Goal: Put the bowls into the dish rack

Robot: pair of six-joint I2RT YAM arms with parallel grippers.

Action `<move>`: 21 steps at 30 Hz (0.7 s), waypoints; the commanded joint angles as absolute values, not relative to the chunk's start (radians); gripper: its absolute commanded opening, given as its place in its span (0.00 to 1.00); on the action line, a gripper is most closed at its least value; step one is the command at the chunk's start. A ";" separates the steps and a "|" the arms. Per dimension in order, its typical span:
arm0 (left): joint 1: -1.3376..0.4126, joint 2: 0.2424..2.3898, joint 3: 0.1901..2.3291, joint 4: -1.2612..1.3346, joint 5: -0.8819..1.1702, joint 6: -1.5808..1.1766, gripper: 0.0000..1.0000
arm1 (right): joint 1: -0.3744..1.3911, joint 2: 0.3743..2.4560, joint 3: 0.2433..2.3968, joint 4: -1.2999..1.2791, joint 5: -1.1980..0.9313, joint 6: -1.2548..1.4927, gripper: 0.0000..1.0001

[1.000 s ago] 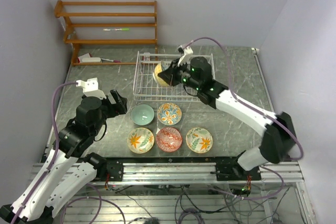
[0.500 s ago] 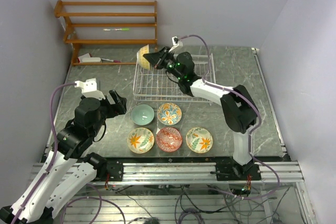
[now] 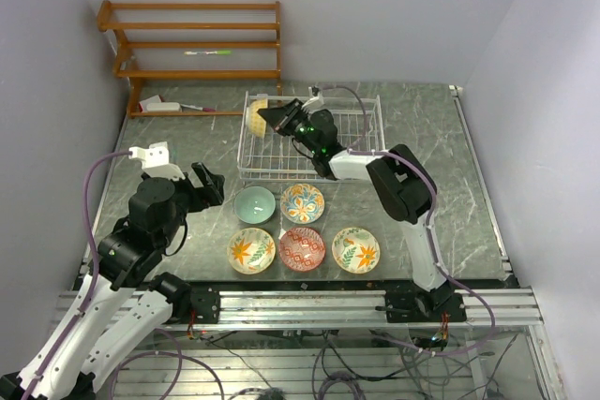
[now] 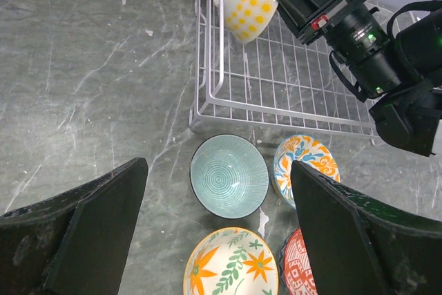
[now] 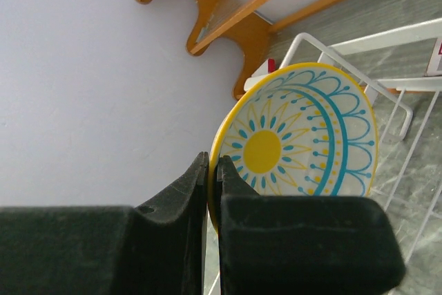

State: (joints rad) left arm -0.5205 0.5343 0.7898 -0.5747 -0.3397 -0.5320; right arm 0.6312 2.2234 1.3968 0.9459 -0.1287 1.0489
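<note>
The white wire dish rack (image 3: 309, 175) stands behind five bowls on the table: teal (image 3: 254, 204), orange-blue floral (image 3: 303, 202), orange-leaf (image 3: 251, 250), red (image 3: 302, 248) and green-leaf (image 3: 355, 249). My right gripper (image 3: 269, 117) is shut on the rim of a yellow bowl (image 3: 254, 116), held on edge at the rack's far left corner. The right wrist view shows its sun pattern (image 5: 304, 136) pinched in the gripper (image 5: 213, 164) over the rack rim (image 5: 359, 39). My left gripper (image 3: 208, 185) is open and empty, hovering left of the teal bowl (image 4: 229, 174); that view also shows the yellow bowl's dotted outside (image 4: 248, 1).
An orange-brown wooden shelf unit (image 3: 192, 44) stands against the back wall, left of the rack, with a green pen (image 3: 208, 51) on it. Small red and white items (image 3: 164, 105) lie at its foot. Walls close in on both sides.
My right gripper carried the yellow bowl from the rack's middle to its far left corner and turned it on edge. The left arm barely moved.
</note>
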 commanded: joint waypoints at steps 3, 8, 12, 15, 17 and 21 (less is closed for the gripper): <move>-0.517 0.532 0.805 -0.578 -0.344 -0.535 0.95 | 0.605 2.308 1.463 1.078 -0.143 1.167 0.00; -0.517 0.534 0.802 -0.577 -0.348 -0.539 0.95 | 0.595 2.333 1.456 1.057 -0.136 1.189 0.00; -0.517 0.535 0.800 -0.575 -0.348 -0.540 0.95 | 0.575 2.337 1.422 1.047 -0.129 1.219 0.03; -0.517 0.538 0.803 -0.577 -0.351 -0.539 0.95 | 0.568 2.315 1.388 1.015 -0.105 1.215 0.16; -0.517 0.539 0.804 -0.577 -0.353 -0.540 0.96 | 0.568 2.298 1.381 0.979 -0.093 1.199 0.30; -0.516 0.538 0.800 -0.574 -0.356 -0.543 0.96 | 0.566 2.273 1.385 0.916 -0.087 1.173 0.46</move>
